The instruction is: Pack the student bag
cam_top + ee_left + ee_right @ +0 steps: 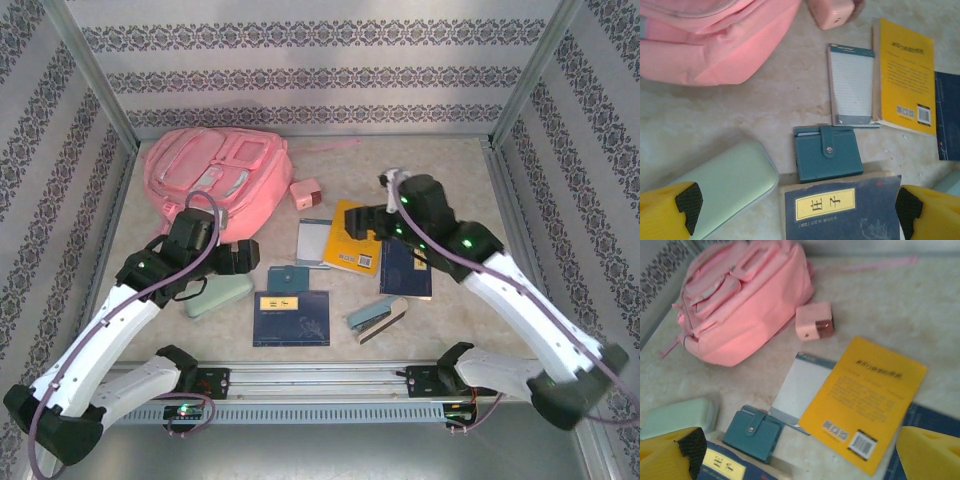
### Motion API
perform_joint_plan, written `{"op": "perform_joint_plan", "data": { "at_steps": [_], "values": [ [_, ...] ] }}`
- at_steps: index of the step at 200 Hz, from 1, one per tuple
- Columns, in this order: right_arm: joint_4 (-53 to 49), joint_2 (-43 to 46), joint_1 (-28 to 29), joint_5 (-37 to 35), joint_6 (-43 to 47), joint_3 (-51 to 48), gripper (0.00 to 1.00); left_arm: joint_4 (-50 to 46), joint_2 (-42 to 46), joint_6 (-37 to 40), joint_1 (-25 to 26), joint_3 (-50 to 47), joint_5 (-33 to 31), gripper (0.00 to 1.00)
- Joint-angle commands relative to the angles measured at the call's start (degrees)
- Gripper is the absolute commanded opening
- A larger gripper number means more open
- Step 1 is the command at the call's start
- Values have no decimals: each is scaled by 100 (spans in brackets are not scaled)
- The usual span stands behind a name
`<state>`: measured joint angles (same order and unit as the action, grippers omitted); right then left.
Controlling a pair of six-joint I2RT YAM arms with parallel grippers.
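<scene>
The student bag (215, 170) is a soft pink backpack lying at the back left, also seen in the left wrist view (715, 45) and the right wrist view (740, 305). My left gripper (250, 257) hovers open in front of it, above a teal wallet (827, 155) and a dark blue book with a yellow label (840, 210). Nothing sits between its fingers (682, 205). My right gripper (372, 225) hangs open over a yellow book (865, 400) and a white notepad (802, 390), holding nothing.
A small pink box (305, 192) sits beside the bag. A mint green case (218, 294) lies under the left arm. A second dark blue book (405, 268) and a glasses case lie at centre right. Patterned walls enclose the table.
</scene>
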<state>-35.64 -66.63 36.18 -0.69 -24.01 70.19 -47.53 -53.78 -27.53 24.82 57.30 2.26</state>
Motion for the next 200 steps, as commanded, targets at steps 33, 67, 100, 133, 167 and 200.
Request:
{"op": "perform_joint_plan", "data": {
  "at_steps": [33, 67, 100, 133, 167, 200],
  "values": [
    [771, -1752, 533, 34, -2061, 565, 96, 125, -55, -436, -1057, -34, 243, 100],
    [1119, -3188, 789, 331, -2528, 1737, 88, -19, 129, -405, -1190, -61, -582, 100],
    [1252, -4387, 914, 363, -3337, 2801, 82, -5, 624, -560, -1229, -282, -1713, 100],
    [1394, -5409, 1049, 500, -3898, 3927, 75, -36, 790, -521, -1236, -325, -1945, 100],
    [880, -6491, 1086, 471, -4059, 5189, 67, -40, 757, -552, -1239, -320, -1976, 100],
    [319, -7269, 1100, 464, -3938, 6227, 55, -27, 689, -544, -1238, -325, -1991, 100]
  ]
}}
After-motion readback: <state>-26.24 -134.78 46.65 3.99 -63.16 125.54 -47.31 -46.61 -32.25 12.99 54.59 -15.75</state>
